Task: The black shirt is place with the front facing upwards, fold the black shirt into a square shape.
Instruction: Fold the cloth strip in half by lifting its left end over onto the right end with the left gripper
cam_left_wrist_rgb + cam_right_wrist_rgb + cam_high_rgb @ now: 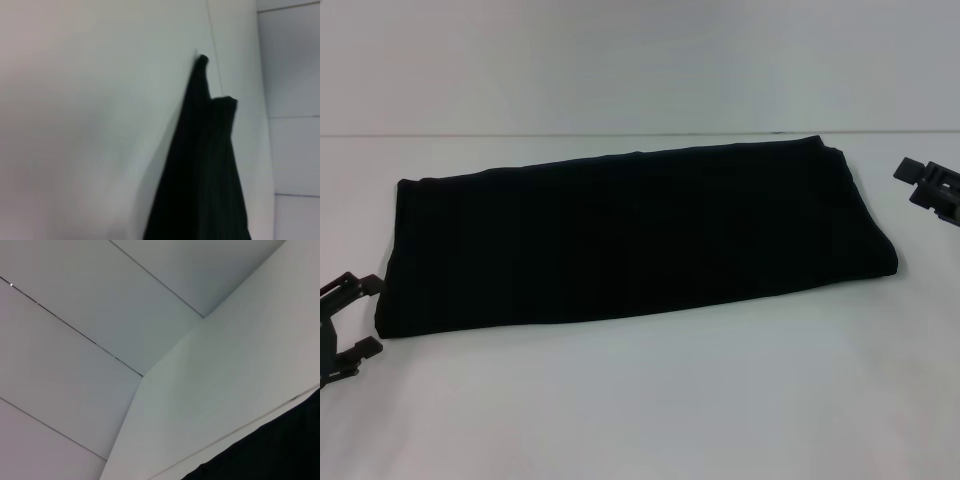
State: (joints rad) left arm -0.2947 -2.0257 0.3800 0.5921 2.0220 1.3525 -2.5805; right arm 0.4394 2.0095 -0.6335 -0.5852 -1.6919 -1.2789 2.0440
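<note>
A black shirt (630, 240) is seen lying flat on a white table (650, 400), folded into a long band that stretches across the middle of the head view, with its left end nearer the robot and its right end farther away. No lettering or label can be made out on the cloth. The left gripper (345, 325) is placed at the table's left edge, just beside the shirt's near left corner but not touching it; its jaws are spread apart and nothing is held between them. The right gripper (932, 188) is seen at the far right, near the shirt's right end and apart from it; its jaws are apart. In the left wrist view, an end of the folded shirt (205, 170) is shown on the table surface. In the right wrist view, only a dark edge of the shirt (275, 450) is visible.
</note>
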